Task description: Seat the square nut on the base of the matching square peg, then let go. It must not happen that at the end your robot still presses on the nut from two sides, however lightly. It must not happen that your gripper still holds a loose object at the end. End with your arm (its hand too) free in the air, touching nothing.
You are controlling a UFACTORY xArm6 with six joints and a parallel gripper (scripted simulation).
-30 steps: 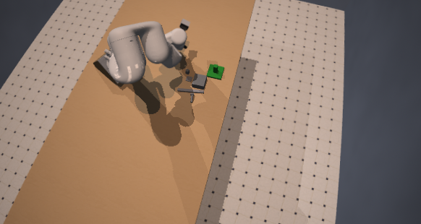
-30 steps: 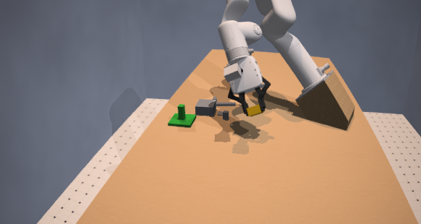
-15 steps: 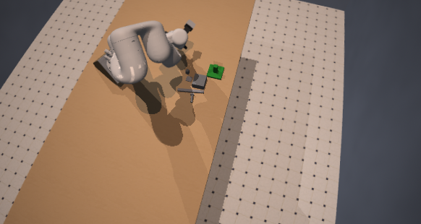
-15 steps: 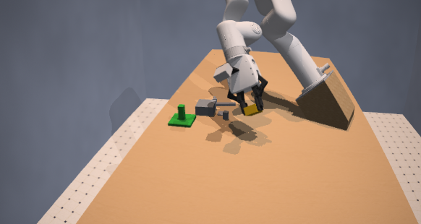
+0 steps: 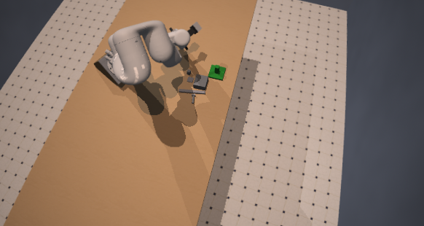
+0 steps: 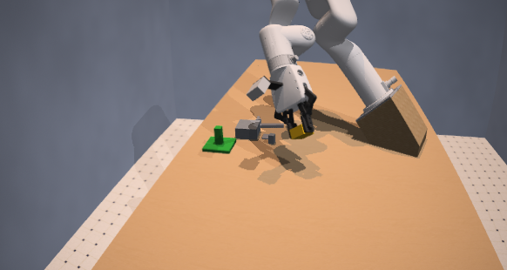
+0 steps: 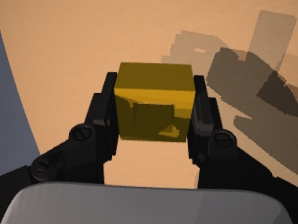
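My gripper (image 6: 298, 124) is shut on a yellow square nut (image 6: 300, 131), gripping it by two opposite sides. The wrist view shows the nut (image 7: 154, 102) filling the gap between the black fingers, low over the wooden table and slightly tilted. The green square peg (image 6: 219, 134) stands upright on its green base (image 6: 219, 145) to the left of the gripper, and shows in the top view (image 5: 217, 71) near the table's right edge. The nut is well apart from the peg.
A grey block (image 6: 247, 130), a small grey cube (image 6: 271, 138) and a thin grey bar (image 6: 272, 125) lie between the gripper and the peg. The arm's wedge-shaped mount (image 6: 394, 124) sits to the right. The table edge runs just beyond the peg.
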